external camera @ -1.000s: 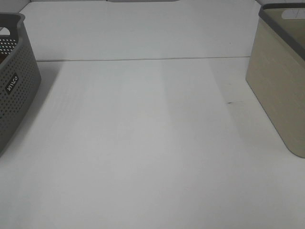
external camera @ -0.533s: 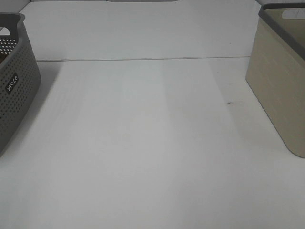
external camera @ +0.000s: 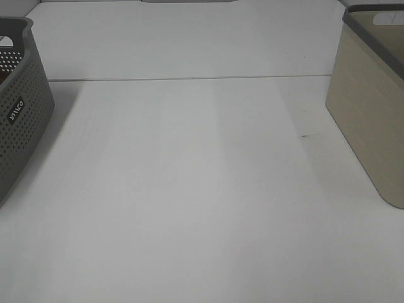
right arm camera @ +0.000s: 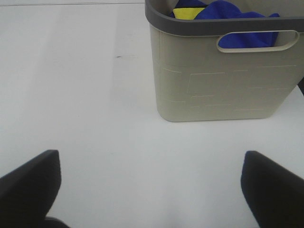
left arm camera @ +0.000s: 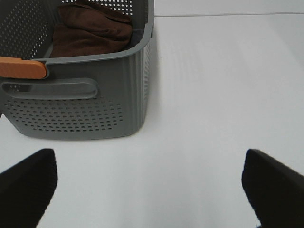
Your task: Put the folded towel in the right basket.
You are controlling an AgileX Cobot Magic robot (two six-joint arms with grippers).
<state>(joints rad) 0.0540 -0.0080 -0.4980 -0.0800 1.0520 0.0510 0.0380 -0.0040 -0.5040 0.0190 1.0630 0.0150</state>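
A brown folded towel (left arm camera: pixel 90 29) lies inside the grey perforated left basket (left arm camera: pixel 80 104), which shows at the left edge of the high view (external camera: pixel 19 113). The beige right basket (external camera: pixel 372 107) with a dark rim stands at the right edge. In the right wrist view this basket (right arm camera: pixel 223 85) holds blue cloth (right arm camera: pixel 237 19) and a bit of yellow cloth (right arm camera: pixel 186 12). My left gripper (left arm camera: pixel 152 190) is open and empty, high over the table in front of the grey basket. My right gripper (right arm camera: pixel 149 190) is open and empty, short of the beige basket. Neither gripper shows in the high view.
The white table (external camera: pixel 189 189) stretches between the two baskets. A small dark mark (external camera: pixel 305 135) lies on it near the beige basket. A seam (external camera: pixel 189 79) runs across the back of the table. The grey basket has an orange handle piece (left arm camera: pixel 21 68).
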